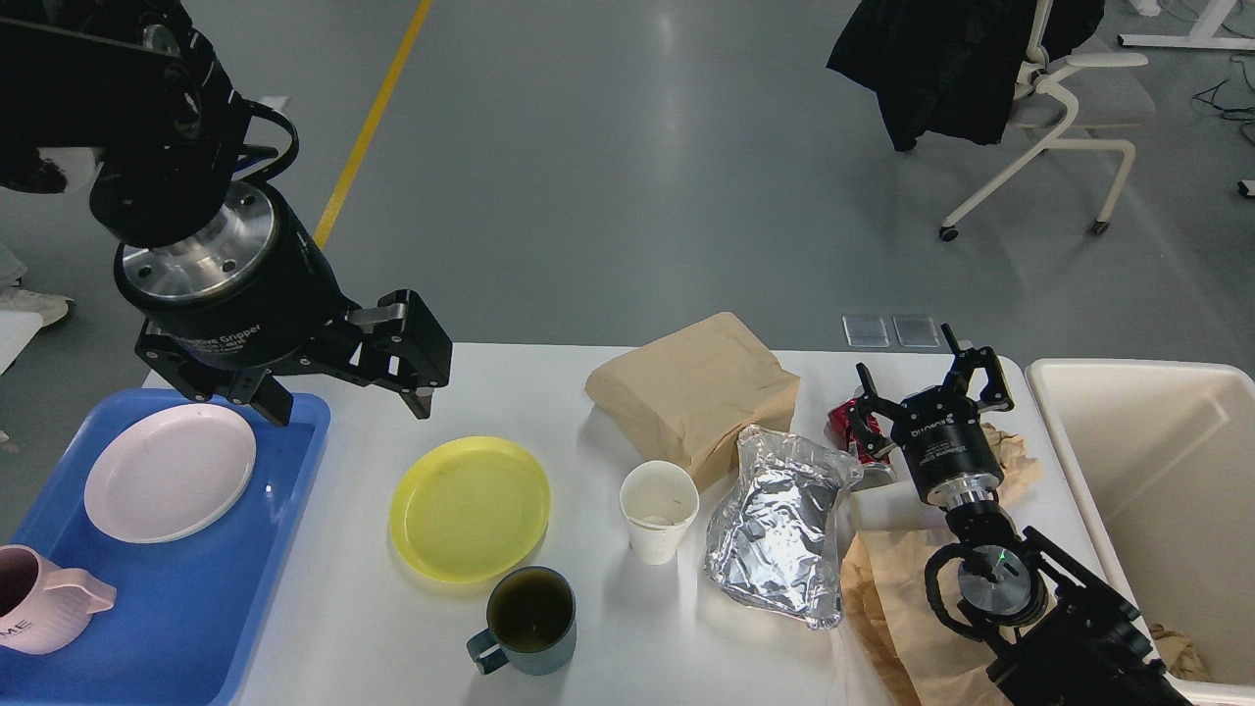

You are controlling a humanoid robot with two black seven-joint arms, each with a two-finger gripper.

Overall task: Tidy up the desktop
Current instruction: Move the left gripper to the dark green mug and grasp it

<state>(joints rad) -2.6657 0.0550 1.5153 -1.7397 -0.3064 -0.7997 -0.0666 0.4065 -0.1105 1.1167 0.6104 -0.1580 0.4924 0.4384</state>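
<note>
The white desktop (510,378) holds a yellow plate (471,507), a dark teal mug (525,620) with a dark inside, a white paper cup (659,510), a crumpled foil bag (784,525), a brown paper bag (696,392), a crushed red can (849,428) and flattened brown paper (897,608). My left gripper (348,400) hangs open and empty, close to the camera, above the gap between the blue tray and the yellow plate. At the right, my right gripper (927,380) is open and empty, over the red can and some crumpled paper.
On the left, a blue tray (245,608) carries a pink plate (170,471) and a pink mug (39,598). A cream-white bin (1157,461) stands past the table's right end with crumpled paper inside. An office chair (1059,108) is on the floor behind.
</note>
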